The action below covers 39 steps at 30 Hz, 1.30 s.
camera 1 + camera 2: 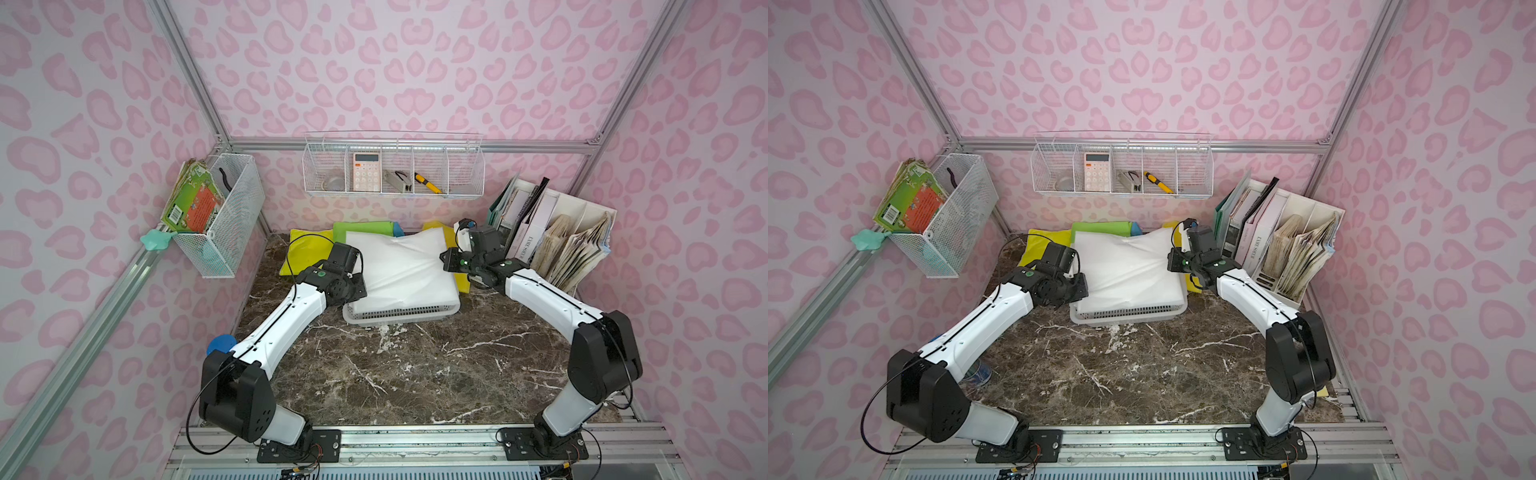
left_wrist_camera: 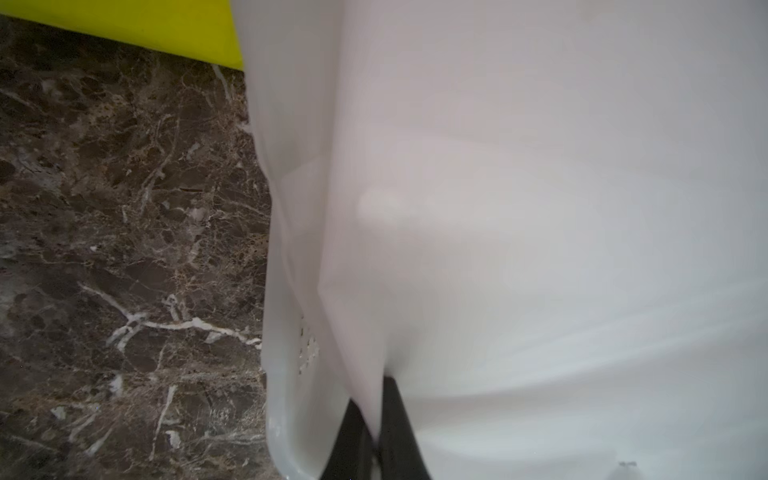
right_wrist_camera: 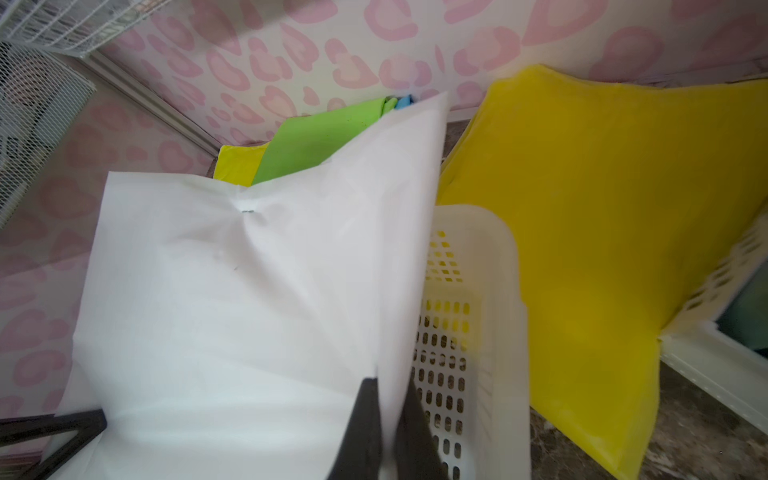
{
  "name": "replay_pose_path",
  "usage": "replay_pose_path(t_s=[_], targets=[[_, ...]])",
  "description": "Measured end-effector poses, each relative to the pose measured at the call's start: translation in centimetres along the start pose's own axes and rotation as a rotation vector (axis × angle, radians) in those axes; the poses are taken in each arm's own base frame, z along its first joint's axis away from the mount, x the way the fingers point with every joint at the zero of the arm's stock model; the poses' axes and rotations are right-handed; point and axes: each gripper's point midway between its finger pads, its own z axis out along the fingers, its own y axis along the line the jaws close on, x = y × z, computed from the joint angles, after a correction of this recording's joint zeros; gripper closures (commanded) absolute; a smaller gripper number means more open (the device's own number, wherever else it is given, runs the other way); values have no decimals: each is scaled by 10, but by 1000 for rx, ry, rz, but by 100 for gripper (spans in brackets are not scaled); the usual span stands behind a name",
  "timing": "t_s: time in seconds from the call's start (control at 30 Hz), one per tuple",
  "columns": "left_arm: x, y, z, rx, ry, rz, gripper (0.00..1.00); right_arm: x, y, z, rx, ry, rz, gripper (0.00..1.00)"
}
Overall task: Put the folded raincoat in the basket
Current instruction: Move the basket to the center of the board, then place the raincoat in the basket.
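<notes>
Pink blotchy wallpaper [image 1: 415,83], brown marble tabletop [image 1: 395,374], and I've got both sides clamped tight on the folded white plastic raincoat [image 1: 399,266]: my left gripper [image 2: 374,399] on its left edge, my right gripper [image 3: 390,386] on its right. It hangs between them right over the low white perforated plastic basket [image 1: 399,319], near edge dipping inside the front rim. Lettering on a white book spine [image 1: 519,245] nearby is too small for me to read.

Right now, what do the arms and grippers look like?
The left arm and right arm have white shells, black joint housings, thin black cables and green wrist dots. The left gripper and right gripper are black, slim and tapered.
</notes>
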Motion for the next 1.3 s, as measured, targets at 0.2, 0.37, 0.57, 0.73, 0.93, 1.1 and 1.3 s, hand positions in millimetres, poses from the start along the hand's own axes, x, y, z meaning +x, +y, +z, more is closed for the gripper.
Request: replay_pose_path(t_s=[0.2, 0.37, 0.57, 0.73, 0.93, 1.1, 1.3], targets=[[37, 12, 25, -17, 116, -31, 100, 44, -12, 12, 12, 91, -11, 100], [68, 18, 14, 25, 157, -81, 100, 74, -12, -3, 0, 143, -14, 100], [114, 7, -15, 144, 238, -128, 100, 111, -13, -35, -23, 206, 13, 100], [175, 6, -39, 151, 345, -89, 100, 151, -3, -65, -42, 272, 25, 100], [175, 8, -76, 184, 291, -118, 100, 150, 13, -82, -80, 268, 30, 100], [157, 8, -89, 179, 213, -116, 100, 119, 27, -70, -104, 215, -14, 100], [146, 20, -70, 79, 156, -117, 100, 111, 27, -38, -103, 222, -68, 100]])
